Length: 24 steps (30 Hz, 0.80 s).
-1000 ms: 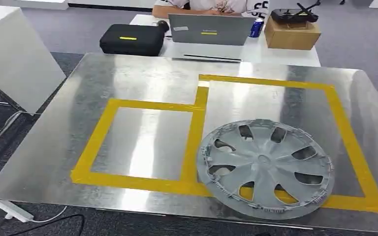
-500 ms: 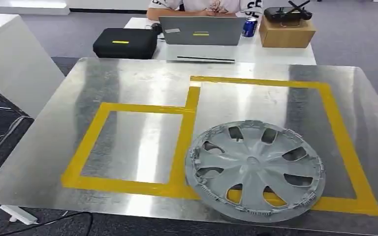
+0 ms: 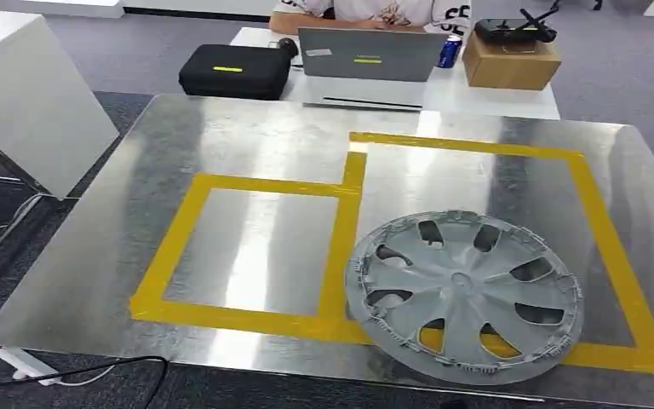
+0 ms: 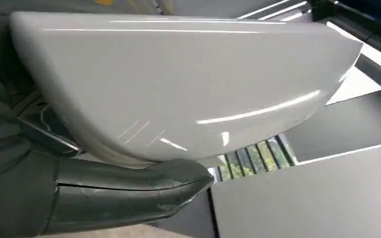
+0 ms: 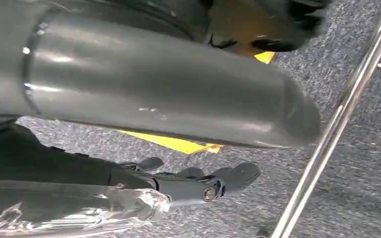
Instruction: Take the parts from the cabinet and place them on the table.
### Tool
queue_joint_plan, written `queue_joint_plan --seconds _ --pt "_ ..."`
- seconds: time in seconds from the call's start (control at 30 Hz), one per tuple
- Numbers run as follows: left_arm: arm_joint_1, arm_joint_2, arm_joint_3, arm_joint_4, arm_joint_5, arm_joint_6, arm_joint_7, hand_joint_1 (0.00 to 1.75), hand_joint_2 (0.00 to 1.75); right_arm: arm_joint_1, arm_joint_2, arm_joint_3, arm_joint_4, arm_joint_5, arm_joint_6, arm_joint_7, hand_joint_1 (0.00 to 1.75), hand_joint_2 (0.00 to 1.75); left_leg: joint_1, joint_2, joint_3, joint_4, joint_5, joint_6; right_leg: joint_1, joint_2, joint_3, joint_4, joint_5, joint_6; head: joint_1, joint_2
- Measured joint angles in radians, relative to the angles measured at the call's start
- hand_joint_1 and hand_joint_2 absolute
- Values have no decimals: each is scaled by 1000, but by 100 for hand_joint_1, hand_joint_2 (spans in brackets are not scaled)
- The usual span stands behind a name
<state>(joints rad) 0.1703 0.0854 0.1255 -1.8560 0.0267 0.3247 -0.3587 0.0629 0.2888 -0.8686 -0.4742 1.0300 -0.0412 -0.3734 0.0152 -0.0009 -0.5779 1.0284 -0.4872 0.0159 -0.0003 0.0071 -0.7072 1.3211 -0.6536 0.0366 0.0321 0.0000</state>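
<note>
My left hand [image 4: 39, 188] grips a glossy white curved shell part [image 4: 178, 84], with the thumb [image 4: 129, 191] pressed along its edge; the part hides the other fingers. A grey multi-spoke hubcap [image 3: 464, 294] lies flat on the metal table [image 3: 247, 136], inside the larger yellow-taped box [image 3: 600, 230] and overlapping the box's near tape line. My right hand [image 5: 154, 89] hangs over grey carpet, its fingers [image 5: 213, 183] stretched out and apart from the thumb, holding nothing.
A smaller yellow-taped box [image 3: 179, 234] marks the table's left half. A white cabinet [image 3: 25, 94] stands to the left. Behind the table a person [image 3: 366, 10] sits at a desk with a laptop [image 3: 366, 53], black case [image 3: 230, 70] and cardboard box [image 3: 511, 60]. A metal leg [image 5: 337, 124] rises beside my right hand.
The whole head picture has shifted slightly one way and back, so the camera moved. The hubcap keeps its place on the table.
</note>
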Motion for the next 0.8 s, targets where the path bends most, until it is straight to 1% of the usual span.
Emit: queue_joint_plan --seconds 0.03,0.07,0.1,0.13,0.17,0.2,0.23,0.3,0.33,0.37,0.4,0.43,0.47,0.5,0.53,0.57,0.6,0.63,0.67,0.7,0.73,0.77,0.8 --pt "-6 6 0 15 5 -12 10 175 175 -2 -5 0 11 0 -6 -3 0 0 0 0 0 0 0 0 0 0 -7 8 11 -1 0 0" --pt "-13 14 1 33 7 -25 19 175 175 -5 -8 0 22 0 -12 -7 0 0 -1 -1 1 0 0 0 0 0 10 -30 43 -3 1 0" --pt "-23 21 2 51 10 -36 23 175 175 -8 -16 0 35 0 -19 -10 0 0 -1 -1 3 0 0 0 0 0 51 -113 92 -7 0 0" --pt "-32 27 4 67 12 -43 25 175 175 -13 -21 0 46 0 -22 -11 0 0 -1 -2 5 0 -1 -1 0 0 98 -205 134 -12 0 0" --pt "-37 32 6 79 15 -48 25 175 175 -17 -25 0 54 1 -25 -11 0 0 -1 -1 5 0 -2 -4 1 0 132 -278 149 -16 1 0" --pt "-41 36 7 88 18 -55 25 175 175 -22 -29 0 63 1 -27 -13 0 0 -8 -1 2 4 -3 -10 6 1 144 -299 138 -18 0 0" --pt "-47 39 9 99 25 -66 21 175 175 -25 -32 0 72 2 -31 -17 0 0 -7 -1 0 2 1 -17 5 2 147 -297 141 -21 -2 0" --pt "-67 47 10 126 27 -95 10 175 175 -27 -40 1 96 5 -40 -25 0 0 -3 -1 0 -3 7 -27 9 2 144 -297 144 -26 -1 0" --pt "-80 52 10 137 28 -110 4 175 175 -31 -43 2 110 6 -46 -31 0 0 -2 -2 0 -1 3 -33 2 0 148 -308 151 -36 0 0" --pt "-91 57 9 150 27 -126 -3 175 175 -37 -48 4 121 8 -51 -35 0 0 -1 -1 -4 10 -11 -37 0 -2 151 -313 155 -43 -3 0" --pt "-104 64 9 162 26 -137 -8 175 175 -43 -51 6 130 8 -54 -37 0 0 -2 -2 -21 50 -41 -40 0 -2 151 -315 157 -48 -7 0" --pt "-116 71 9 175 24 -145 -11 175 175 -50 -55 10 141 9 -56 -39 0 0 -1 -2 -55 125 -81 -43 0 -2 150 -315 157 -49 -6 0" --pt "-122 74 9 185 24 -148 -12 175 175 -53 -57 10 150 9 -56 -40 0 0 0 -2 -93 206 -115 -45 1 -2 150 -315 157 -50 -7 0" --pt "-124 76 9 193 23 -150 -12 175 175 -54 -60 11 157 9 -57 -41 0 0 0 -2 -122 266 -133 -47 1 -2 150 -315 156 -51 -6 0" --pt "-125 77 9 203 23 -153 -13 175 175 -55 -64 11 164 9 -59 -42 0 0 0 -2 -132 284 -126 -48 1 -2 151 -314 156 -51 -6 0" --pt "-126 79 9 210 23 -154 -13 175 175 -55 -66 13 171 9 -59 -42 0 0 1 -2 -124 262 -98 -48 1 -1 152 -314 155 -51 -7 0" --pt "-129 81 9 214 22 -154 -13 175 175 -55 -68 15 175 9 -60 -42 0 0 2 -1 -99 207 -56 -48 1 -1 154 -314 155 -50 -7 0" --pt "-132 84 9 219 21 -155 -14 175 175 -57 -69 17 180 9 -60 -42 0 0 4 -1 -56 116 -3 -47 0 0 157 -313 153 -48 -7 0" --pt "-136 87 9 222 19 -155 -16 175 175 -59 -69 18 185 10 -60 -42 0 0 5 -1 -18 35 30 -46 1 0 158 -312 151 -44 -7 0" --pt "-142 88 8 227 17 -158 -17 175 175 -61 -72 18 187 10 -60 -43 0 0 -1 -1 -6 11 15 -45 8 1 154 -307 147 -38 -7 0" --pt "-146 90 8 229 13 -165 -20 175 175 -63 -74 18 191 10 -61 -45 0 0 0 -1 -3 -4 8 -35 8 1 147 -303 148 -34 -6 0" --pt "-146 92 7 232 3 -172 -21 175 175 -63 -76 19 195 10 -65 -47 0 0 -3 -2 -7 -2 10 -32 7 1 146 -307 150 -29 -4 0" --pt "-148 93 7 237 -6 -179 -22 175 175 -63 -78 21 200 10 -66 -47 0 0 -5 -2 -8 -2 9 -26 5 -1 148 -309 151 -26 -7 0"
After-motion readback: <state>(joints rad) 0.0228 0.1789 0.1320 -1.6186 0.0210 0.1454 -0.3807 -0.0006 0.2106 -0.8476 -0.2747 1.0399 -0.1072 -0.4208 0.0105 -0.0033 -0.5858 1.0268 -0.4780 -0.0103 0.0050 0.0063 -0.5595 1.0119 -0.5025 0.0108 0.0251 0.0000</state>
